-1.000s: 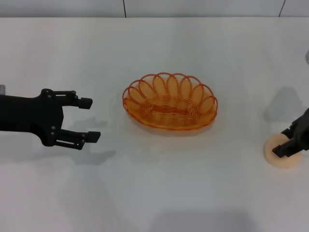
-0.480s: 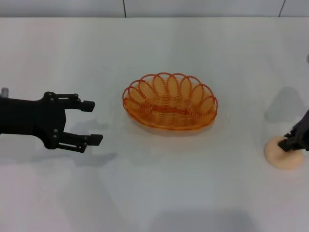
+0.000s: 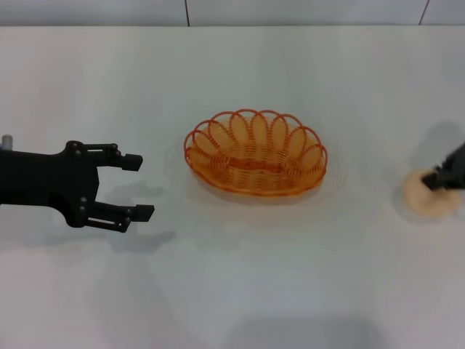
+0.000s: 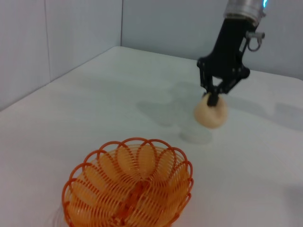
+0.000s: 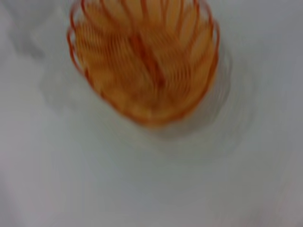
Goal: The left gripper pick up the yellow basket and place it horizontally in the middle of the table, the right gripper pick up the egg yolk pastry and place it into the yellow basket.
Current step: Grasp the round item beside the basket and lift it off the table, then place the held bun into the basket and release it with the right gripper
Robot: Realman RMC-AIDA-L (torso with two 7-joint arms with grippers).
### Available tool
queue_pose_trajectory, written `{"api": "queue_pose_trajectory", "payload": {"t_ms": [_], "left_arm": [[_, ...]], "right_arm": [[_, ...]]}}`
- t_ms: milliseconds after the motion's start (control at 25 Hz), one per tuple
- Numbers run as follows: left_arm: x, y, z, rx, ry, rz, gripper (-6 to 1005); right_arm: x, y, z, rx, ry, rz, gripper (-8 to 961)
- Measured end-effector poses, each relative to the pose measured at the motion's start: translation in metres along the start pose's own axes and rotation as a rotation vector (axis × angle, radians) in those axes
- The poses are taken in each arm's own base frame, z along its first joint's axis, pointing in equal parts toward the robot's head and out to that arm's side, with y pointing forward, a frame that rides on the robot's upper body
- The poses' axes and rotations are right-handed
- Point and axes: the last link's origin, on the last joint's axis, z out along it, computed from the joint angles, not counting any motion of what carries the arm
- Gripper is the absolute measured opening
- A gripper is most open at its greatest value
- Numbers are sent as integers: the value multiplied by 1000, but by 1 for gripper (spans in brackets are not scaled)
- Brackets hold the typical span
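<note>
The yellow basket [image 3: 218,180] lies lengthwise across the middle of the white table [image 3: 240,291], empty. It also shows in the left wrist view [image 4: 130,189] and the right wrist view [image 5: 147,61]. My left gripper [image 3: 139,187] is open and empty, hovering left of the basket and apart from it. My right gripper [image 3: 435,181] at the far right edge is shut on the egg yolk pastry [image 3: 427,200]. The left wrist view shows the right gripper [image 4: 214,98] pinching the pastry [image 4: 210,114] from above and holding it just off the table, with its shadow below.
A grey wall [image 3: 218,11] runs along the table's far edge. White tabletop lies between the pastry and the basket and in front of the basket.
My right gripper has closed on the pastry and raised it off the table. My left gripper has barely shifted. The basket has not moved.
</note>
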Motion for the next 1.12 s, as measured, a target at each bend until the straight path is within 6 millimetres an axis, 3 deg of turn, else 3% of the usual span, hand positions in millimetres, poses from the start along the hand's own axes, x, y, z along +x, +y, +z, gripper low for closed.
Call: {"api": "queue_pose_trajectory", "payload": {"t_ms": [200,520,840,1120], "left_arm": [[0,0,0,1,1,4,860],[0,0,-1,0,1,0,860],[0,1,0,-3,0,6,860],[3,1,5,-17,-1,16,860]], "right_arm": [[-18,-1,-8,-4,-184,-39,42],[-35,7,3,-33,-515,-103,37],[-39,19,30,-134,-781,-174,35],[-43,19,58,-101,-855,-164,34]]}}
